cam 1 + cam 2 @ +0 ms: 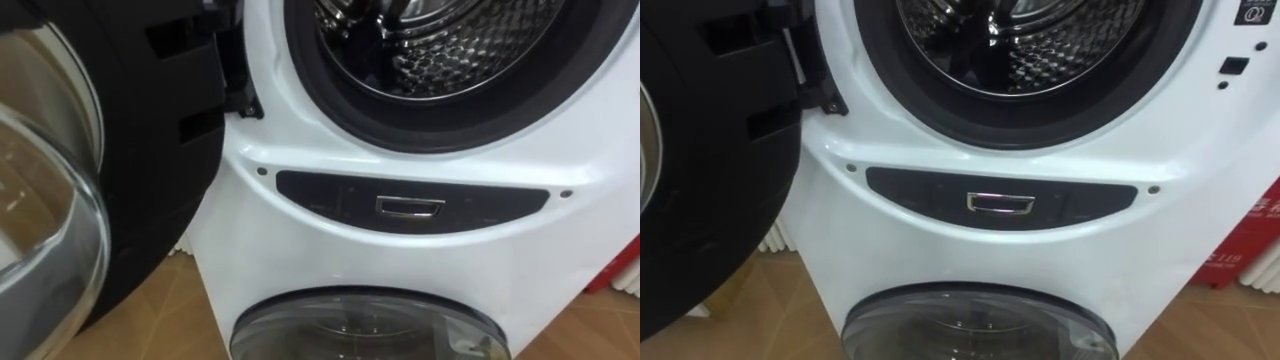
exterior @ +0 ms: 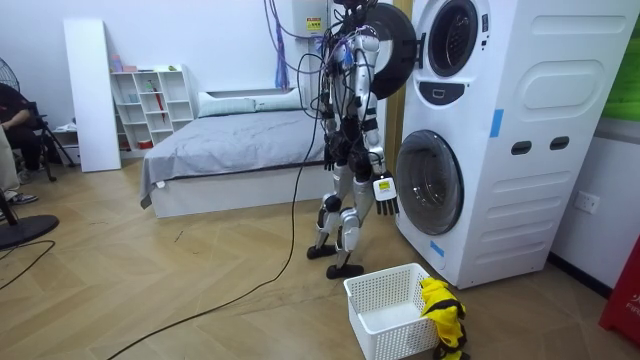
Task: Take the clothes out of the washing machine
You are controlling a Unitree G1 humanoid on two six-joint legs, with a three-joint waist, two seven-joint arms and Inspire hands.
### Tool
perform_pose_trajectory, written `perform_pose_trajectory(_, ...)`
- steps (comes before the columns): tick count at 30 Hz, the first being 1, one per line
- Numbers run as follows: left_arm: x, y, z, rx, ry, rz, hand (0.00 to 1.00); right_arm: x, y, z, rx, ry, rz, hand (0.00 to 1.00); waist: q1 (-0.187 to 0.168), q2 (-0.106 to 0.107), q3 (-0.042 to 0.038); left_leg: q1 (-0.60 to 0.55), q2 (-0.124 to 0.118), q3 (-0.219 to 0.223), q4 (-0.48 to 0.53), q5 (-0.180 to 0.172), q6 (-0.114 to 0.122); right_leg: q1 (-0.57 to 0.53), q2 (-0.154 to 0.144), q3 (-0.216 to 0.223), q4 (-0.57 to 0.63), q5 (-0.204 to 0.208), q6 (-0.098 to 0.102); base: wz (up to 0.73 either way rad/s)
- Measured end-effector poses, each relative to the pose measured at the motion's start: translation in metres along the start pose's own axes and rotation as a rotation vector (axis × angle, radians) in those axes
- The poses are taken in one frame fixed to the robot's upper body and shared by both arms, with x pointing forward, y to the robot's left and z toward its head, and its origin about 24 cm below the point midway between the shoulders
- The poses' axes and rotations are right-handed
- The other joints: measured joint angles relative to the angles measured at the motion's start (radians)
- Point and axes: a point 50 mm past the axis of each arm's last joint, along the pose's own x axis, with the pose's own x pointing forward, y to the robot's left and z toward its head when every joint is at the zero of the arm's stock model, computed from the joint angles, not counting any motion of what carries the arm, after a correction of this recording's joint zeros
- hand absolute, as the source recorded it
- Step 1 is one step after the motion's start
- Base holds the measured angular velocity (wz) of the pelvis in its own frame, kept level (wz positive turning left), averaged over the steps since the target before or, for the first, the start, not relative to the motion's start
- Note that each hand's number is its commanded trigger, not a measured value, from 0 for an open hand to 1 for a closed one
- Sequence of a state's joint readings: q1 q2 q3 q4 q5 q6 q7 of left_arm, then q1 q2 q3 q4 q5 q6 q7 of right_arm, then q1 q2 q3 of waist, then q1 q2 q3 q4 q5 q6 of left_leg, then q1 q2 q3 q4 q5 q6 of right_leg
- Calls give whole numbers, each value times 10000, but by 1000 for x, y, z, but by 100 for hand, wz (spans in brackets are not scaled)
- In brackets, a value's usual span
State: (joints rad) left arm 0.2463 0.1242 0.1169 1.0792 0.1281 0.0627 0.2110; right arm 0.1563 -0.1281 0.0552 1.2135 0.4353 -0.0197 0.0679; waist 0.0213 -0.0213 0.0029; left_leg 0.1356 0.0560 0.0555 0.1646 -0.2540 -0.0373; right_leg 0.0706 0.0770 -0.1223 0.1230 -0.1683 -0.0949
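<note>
My right hand [image 2: 385,192] hangs loose-fingered and empty beside the lower door [image 2: 432,180]. Yellow clothes [image 2: 441,308] drape the basket [image 2: 395,338] rim. Before reaching, raise gaze: inspect the open drum [image 1: 450,45] fully for remainders.

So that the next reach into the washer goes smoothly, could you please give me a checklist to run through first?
1. The upper door is swung open to the left: ok.
2. Clothes in the drum: cannot tell; the part that shows is bare metal.
3. The right hand is free: ok; it hangs by the lower door, fingers relaxed, holding nothing.
4. The basket is ready: ok; it sits on the floor beside the washer, with a yellow garment over its rim.
5. The lower door is shut: ok.
</note>
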Motion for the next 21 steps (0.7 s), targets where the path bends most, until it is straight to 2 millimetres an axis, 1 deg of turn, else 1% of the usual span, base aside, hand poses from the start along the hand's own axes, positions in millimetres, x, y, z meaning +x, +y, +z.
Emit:
perform_pose_trajectory(2, 0, 2, 5, -753, -81, 203, 0, 0, 0, 0, 10, -12, -12, 0, 4, 21, 11, 1, 0, 1, 0, 0, 0, -24, -3, -10, 12, 0, 0, 0)
perform_pose_trajectory(3, 1, 5, 10, -1343, -156, 352, 0, 0, -1, 0, 25, -8, -34, 0, 19, 44, 17, 14, -1, 6, 2, 0, 0, -27, -5, -12, 18, 0, 0, 0)
perform_pose_trajectory(4, 2, 7, 11, -1676, -127, 465, 0, 0, -1, 0, 51, 7, -52, 0, 25, 55, 24, 37, -1, 7, 1, 0, 0, -25, -6, -15, 19, -1, 0, 0)
perform_pose_trajectory(7, 3, 23, 31, -3814, -540, 1324, 0, -1, -6, -1, 210, 111, -237, 0, 23, 219, 36, 195, -11, -11, 0, 0, 0, 173, -16, -36, -36, -2, 2, 3)
perform_pose_trajectory(8, 3, 27, 36, -4112, -736, 1446, 0, -1, -7, 0, 266, 92, -273, 0, 26, 264, 41, 206, -13, -14, -2, 0, 0, 179, -20, -43, -32, -2, 2, 3)
perform_pose_trajectory(9, 2, 32, 47, -4623, -1127, 1651, 0, -1, -9, 1, 345, 34, -319, 0, 26, 358, 63, 219, -14, -35, -5, 0, 0, 179, -22, -57, -19, 0, 3, 0)
perform_pose_trajectory(10, 1, 35, 53, -4924, -1323, 1745, 0, -1, -10, 1, 340, -4, -333, 0, 24, 414, 71, 223, -14, -30, -5, 0, 0, 179, -22, -62, -13, 0, 3, 0)
perform_pose_trajectory(12, -2, 49, 76, -6046, -2142, 2020, 0, -3, -15, 4, 445, -249, -400, 0, -7, 575, 57, 218, -12, -17, -7, 1, 0, 180, -21, -84, -13, -1, 4, 0)
perform_pose_trajectory(13, -3, 53, 83, -6197, -2406, 2088, 0, -3, -16, 4, 485, -278, -445, 0, -15, 594, 47, 216, -11, -18, -6, 1, 0, 180, -20, -88, -13, -1, 4, 0)
perform_pose_trajectory(14, -6, 59, 97, -6516, -2934, 2201, 0, -4, -19, 4, 568, -298, -538, 0, -29, 629, 27, 200, -11, -19, -4, 1, 1, 164, -20, -88, -6, -1, 3, 0)
perform_pose_trajectory(15, -9, 64, 109, -6741, -3411, 2288, 0, -4, -22, 5, 553, -312, -615, 0, -67, 659, 45, 170, -9, -18, -3, 2, 1, 136, -16, -83, 7, -3, 3, 0)
perform_pose_trajectory(17, -12, 69, 123, -7068, -3978, 2453, 0, -5, -24, 5, 609, -371, -705, 0, -86, 703, 52, 155, -9, -10, -6, 2, 2, 98, -13, -40, 26, -6, 6, -8)
perform_pose_trajectory(18, -14, 70, 127, -7093, -4164, 2497, 0, -5, -25, 5, 561, -395, -694, 0, -109, 728, 31, 169, -11, 11, -6, 2, 2, 87, -6, 22, 25, -8, 9, -18)
perform_pose_trajectory(19, -14, 68, 128, -6993, -4281, 2464, 0, -5, -24, 7, 529, -514, -623, 0, -118, 732, 24, 193, -9, 7, -1, 2, 2, 108, 9, 93, 19, -9, 9, -17)
perform_pose_trajectory(20, -14, 68, 128, -6907, -4293, 2438, 0, -6, -25, 5, 512, -481, -614, 0, -136, 719, 19, 211, -8, 14, -2, 2, 2, 128, 13, 125, 19, -9, 8, -19)
perform_pose_trajectory(21, -12, 65, 120, -6758, -4053, 2392, 0, -6, -25, 4, 482, -485, -553, 0, -138, 695, 13, 245, 3, 45, -7, 1, 1, 170, 30, 157, 17, -10, 6, -16)
